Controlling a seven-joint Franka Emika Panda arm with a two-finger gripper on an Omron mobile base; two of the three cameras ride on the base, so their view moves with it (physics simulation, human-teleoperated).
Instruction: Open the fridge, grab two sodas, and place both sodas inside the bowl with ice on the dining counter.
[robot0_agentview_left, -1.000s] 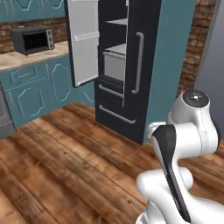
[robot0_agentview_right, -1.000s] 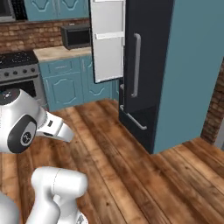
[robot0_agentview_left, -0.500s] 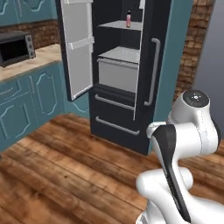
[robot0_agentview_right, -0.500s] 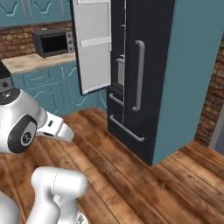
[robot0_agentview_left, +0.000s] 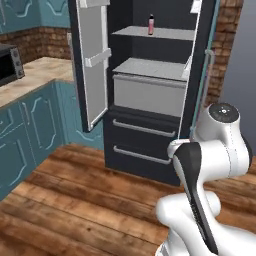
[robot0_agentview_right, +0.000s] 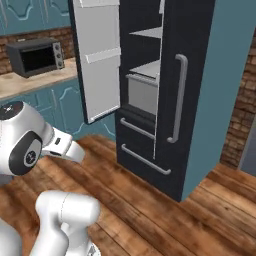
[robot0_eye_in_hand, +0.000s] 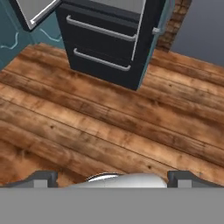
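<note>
The arm is sitting folded close over the base, elbow raised, with the hand tilted down at the plank floor (robot0_eye_in_hand: 109, 131). The gripper (robot0_eye_in_hand: 112, 177) is hanging empty, its two dark fingertips (robot0_eye_in_hand: 43, 177) spread wide apart and touching nothing. Ahead of it the fridge (robot0_agentview_left: 150, 100) is standing with its left door (robot0_agentview_left: 92, 65) swung open, well apart from the fingers. A slim pink-red bottle (robot0_agentview_left: 151, 24) is standing upright on the upper grey shelf (robot0_agentview_left: 155, 34), high above and beyond the gripper. The two bottom drawers (robot0_eye_in_hand: 103, 43) are lying straight in front of the hand. A microwave (robot0_agentview_right: 35, 56) is resting on the side counter (robot0_agentview_left: 30, 77), off to the gripper's left.

Compared with a second ago, the whole picture is shifting: the fridge is looming larger and more squarely ahead, so the base is driving toward it, while the arm is keeping the same tucked pose.
</note>
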